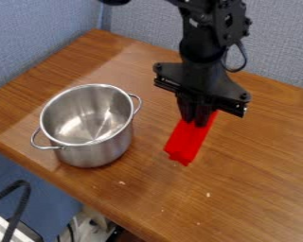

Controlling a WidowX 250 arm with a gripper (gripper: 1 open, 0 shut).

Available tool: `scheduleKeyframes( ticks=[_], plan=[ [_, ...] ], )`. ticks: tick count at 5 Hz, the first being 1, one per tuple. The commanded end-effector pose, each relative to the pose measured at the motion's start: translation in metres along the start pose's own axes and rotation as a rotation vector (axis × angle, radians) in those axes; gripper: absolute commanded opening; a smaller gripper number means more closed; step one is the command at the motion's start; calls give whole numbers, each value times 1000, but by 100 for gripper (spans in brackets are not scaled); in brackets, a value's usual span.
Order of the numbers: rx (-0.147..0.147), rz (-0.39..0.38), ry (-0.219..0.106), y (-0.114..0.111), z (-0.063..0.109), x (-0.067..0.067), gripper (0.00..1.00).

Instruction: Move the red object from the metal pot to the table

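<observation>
The red object [186, 141] is a bright red block hanging tilted over the table [261, 180], just right of the metal pot [87, 123]. My black gripper [197, 115] points down and is shut on the block's upper end. The block's lower end is at or just above the wood; I cannot tell if it touches. Inside, the shiny pot holds nothing, and it stands on the table's left part, a small gap from the block.
The tabletop's front edge runs diagonally below the pot. Black cables [15, 213] hang below the table at the lower left. A blue-grey partition wall [46, 24] stands behind the table.
</observation>
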State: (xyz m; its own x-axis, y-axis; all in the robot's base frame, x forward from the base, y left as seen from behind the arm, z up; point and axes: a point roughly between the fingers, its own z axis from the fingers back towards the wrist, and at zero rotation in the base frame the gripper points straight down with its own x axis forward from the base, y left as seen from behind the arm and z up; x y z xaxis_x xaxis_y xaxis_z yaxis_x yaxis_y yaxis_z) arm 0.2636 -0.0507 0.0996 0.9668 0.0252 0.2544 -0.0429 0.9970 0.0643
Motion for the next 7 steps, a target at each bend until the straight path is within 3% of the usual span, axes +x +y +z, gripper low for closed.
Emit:
scheduleKeyframes(
  ticks=[1,2,3,6,7],
  plan=[
    [-8,-86,-32,-8,-5,-2,0],
    [-34,-153,-37,-17,-16,-9,0],
    [-46,-212,-61,-20,-14,-8,0],
    [-119,-259,-91,-17,-26,-8,0],
    [-151,-286,-103,-16,-35,-10,100]
  ],
)
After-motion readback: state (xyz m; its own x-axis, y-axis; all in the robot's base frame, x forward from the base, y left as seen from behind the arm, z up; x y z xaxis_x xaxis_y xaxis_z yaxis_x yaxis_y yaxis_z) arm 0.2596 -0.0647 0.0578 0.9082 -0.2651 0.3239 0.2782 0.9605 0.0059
